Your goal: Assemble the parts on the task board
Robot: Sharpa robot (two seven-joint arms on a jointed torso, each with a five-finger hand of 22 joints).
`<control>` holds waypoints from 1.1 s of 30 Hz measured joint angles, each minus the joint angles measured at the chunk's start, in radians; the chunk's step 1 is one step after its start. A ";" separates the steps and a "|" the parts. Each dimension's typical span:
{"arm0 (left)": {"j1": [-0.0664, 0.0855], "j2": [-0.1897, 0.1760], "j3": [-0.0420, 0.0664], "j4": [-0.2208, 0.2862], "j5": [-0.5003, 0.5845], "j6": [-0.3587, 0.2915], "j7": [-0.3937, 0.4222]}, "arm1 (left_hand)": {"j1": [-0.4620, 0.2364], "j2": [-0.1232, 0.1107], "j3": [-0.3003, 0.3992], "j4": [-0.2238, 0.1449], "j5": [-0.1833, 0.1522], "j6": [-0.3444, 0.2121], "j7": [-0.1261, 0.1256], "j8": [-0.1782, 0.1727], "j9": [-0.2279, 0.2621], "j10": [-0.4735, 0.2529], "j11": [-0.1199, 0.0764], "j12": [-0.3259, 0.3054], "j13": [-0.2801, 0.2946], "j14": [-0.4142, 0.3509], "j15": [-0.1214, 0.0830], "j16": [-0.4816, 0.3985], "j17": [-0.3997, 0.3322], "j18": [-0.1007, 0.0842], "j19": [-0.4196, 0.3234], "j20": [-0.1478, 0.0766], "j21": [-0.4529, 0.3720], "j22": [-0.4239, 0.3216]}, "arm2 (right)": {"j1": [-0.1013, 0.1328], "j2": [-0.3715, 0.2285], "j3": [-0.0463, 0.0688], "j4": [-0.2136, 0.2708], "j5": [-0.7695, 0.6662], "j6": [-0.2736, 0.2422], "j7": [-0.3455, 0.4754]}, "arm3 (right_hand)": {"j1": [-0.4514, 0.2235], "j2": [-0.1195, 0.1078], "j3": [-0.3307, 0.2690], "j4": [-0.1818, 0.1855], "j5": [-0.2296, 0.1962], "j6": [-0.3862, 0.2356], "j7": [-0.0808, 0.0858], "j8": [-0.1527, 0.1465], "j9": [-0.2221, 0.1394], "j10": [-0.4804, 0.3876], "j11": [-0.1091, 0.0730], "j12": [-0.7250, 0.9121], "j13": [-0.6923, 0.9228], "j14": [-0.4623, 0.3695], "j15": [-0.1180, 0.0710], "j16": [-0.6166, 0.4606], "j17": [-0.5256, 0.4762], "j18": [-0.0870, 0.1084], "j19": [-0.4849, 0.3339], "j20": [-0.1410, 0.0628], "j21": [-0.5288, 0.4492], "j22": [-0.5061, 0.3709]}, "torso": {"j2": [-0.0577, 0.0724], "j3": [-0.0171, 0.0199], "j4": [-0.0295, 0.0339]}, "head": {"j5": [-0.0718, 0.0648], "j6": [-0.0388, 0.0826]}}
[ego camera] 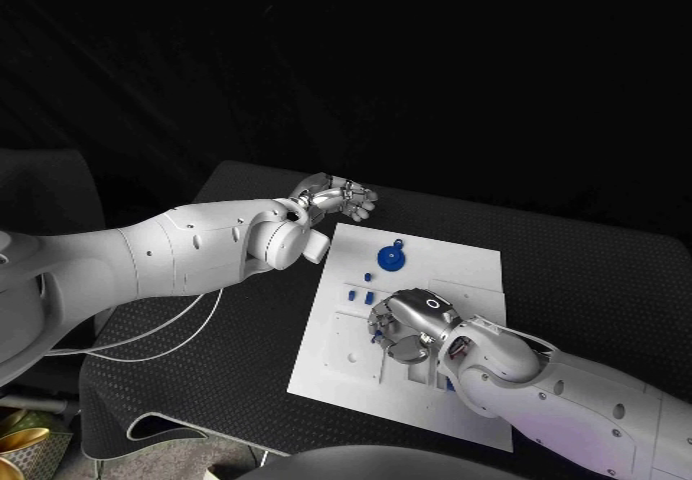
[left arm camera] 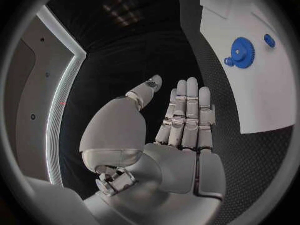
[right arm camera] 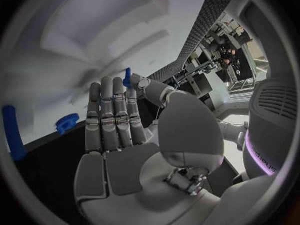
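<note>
The white task board point(ego camera: 469, 270) lies in the middle of the table. A blue gear point(ego camera: 392, 258) sits near its far edge, also seen as the blue gear point(left arm camera: 240, 50) and the blue gear point(right arm camera: 67, 122). Small blue pegs point(ego camera: 358, 295) lie to the left on the board. My right hand point(ego camera: 411, 325) hovers low over the board's middle; a small blue part point(right arm camera: 127, 76) stands pinched between its thumb and a fingertip, the other fingers bent. My left hand point(ego camera: 335, 198) is off the board's far left corner, fingers point(left arm camera: 187, 110) slightly bent and close together, holding nothing.
Another small blue piece point(left arm camera: 269, 40) lies beside the gear. A long blue piece point(right arm camera: 12, 130) shows at the rim of the right wrist view. White cables point(ego camera: 159, 345) hang at the table's left edge. Black table point(ego camera: 577, 260) surrounds the board.
</note>
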 measured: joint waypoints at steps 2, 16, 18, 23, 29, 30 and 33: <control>0.000 0.000 0.000 0.000 0.000 0.000 0.000 | 0.000 0.000 0.000 0.000 0.000 0.000 0.000 0.000 0.000 0.000 0.000 0.000 0.000 0.000 0.000 0.000 0.001 0.000 0.000 0.000 0.000 0.000 | 0.000 0.000 0.000 -0.001 -0.002 0.001 0.000 | 0.000 0.000 0.000 0.000 0.000 0.000 0.000 0.000 0.000 0.000 0.000 0.000 0.000 0.000 0.000 0.000 0.000 0.000 0.000 0.000 0.000 0.000 | 0.000 0.0000 0.0000 | 0.001 0.000; 0.000 0.001 0.000 0.003 0.000 0.000 -0.001 | 0.000 0.000 0.000 0.000 0.000 0.000 0.000 0.000 0.000 0.000 0.000 0.000 0.000 -0.003 0.003 -0.004 0.002 0.000 0.000 0.000 0.000 0.000 | 0.004 0.006 -0.008 -0.001 -0.014 0.015 -0.002 | -0.004 0.004 -0.003 -0.003 0.004 0.000 0.000 -0.005 0.002 0.000 0.003 -0.002 0.005 0.003 0.003 -0.004 0.002 0.000 -0.004 0.004 0.000 0.000 | 0.000 -0.0004 0.0000 | 0.001 -0.004; 0.000 0.001 0.000 0.003 0.000 0.000 -0.001 | 0.000 0.000 0.000 0.000 0.000 0.000 0.000 0.000 0.000 0.000 0.000 0.000 0.000 -0.003 0.003 -0.004 0.002 0.000 0.000 0.000 0.000 0.000 | 0.004 0.007 -0.010 0.002 -0.015 0.016 -0.002 | -0.004 0.004 -0.003 -0.003 0.004 0.000 0.000 -0.005 0.002 0.000 0.003 -0.002 0.005 0.004 0.004 -0.004 0.002 0.000 -0.004 0.004 0.000 0.000 | 0.000 -0.0011 0.0000 | 0.001 -0.005; 0.000 0.001 0.000 0.003 0.000 0.000 -0.001 | 0.000 0.000 0.000 0.000 0.000 0.000 0.000 0.000 0.000 0.000 0.000 0.000 0.000 -0.003 0.003 -0.004 0.003 0.000 0.000 0.000 0.000 0.000 | 0.003 0.012 -0.013 0.006 -0.022 0.023 -0.003 | -0.008 0.008 -0.006 -0.006 0.004 0.000 0.000 -0.006 0.002 0.000 0.003 -0.002 0.005 0.004 0.004 -0.004 0.003 0.000 -0.004 0.004 0.004 0.007 | 0.000 -0.0012 0.0006 | 0.000 -0.007; 0.000 0.001 0.000 0.005 0.000 0.000 -0.001 | 0.000 0.000 0.000 0.000 0.000 0.000 0.000 0.000 0.000 0.000 0.000 0.000 0.000 -0.003 0.003 -0.004 0.003 0.000 0.000 0.000 0.000 0.000 | 0.004 0.014 -0.013 0.009 -0.039 0.034 -0.010 | -0.008 0.008 -0.009 -0.008 0.004 0.000 0.000 -0.006 0.003 0.000 0.004 -0.002 0.005 0.004 0.004 -0.008 0.004 0.000 -0.004 0.004 0.006 0.005 | -0.001 -0.0016 0.0008 | 0.000 -0.006; 0.000 0.000 0.000 0.005 0.000 0.000 -0.001 | 0.000 0.000 0.000 0.000 0.000 0.000 0.000 0.000 0.000 0.000 0.000 0.000 -0.001 -0.003 0.003 -0.004 0.004 0.000 0.000 0.000 0.000 0.000 | 0.004 0.014 -0.013 0.010 -0.042 0.036 -0.012 | -0.008 0.008 -0.009 -0.008 0.004 0.000 0.000 -0.006 0.003 0.000 0.004 -0.002 0.005 0.004 0.004 -0.008 0.004 0.000 -0.004 0.004 0.006 0.005 | -0.001 -0.0016 0.0007 | 0.000 -0.006; 0.000 0.000 0.000 0.005 0.000 0.000 -0.001 | 0.000 0.000 0.000 0.000 0.000 0.000 0.000 0.000 0.000 0.000 0.000 0.000 -0.001 -0.003 0.003 -0.004 0.004 0.000 0.000 0.000 0.000 0.000 | 0.005 0.017 -0.013 0.012 -0.054 0.043 -0.020 | -0.008 0.008 -0.010 -0.010 0.004 0.000 0.000 -0.006 0.003 0.000 0.004 -0.002 0.006 0.004 0.004 -0.008 0.005 0.000 -0.003 0.004 0.008 0.005 | -0.001 -0.0016 0.0004 | 0.000 -0.006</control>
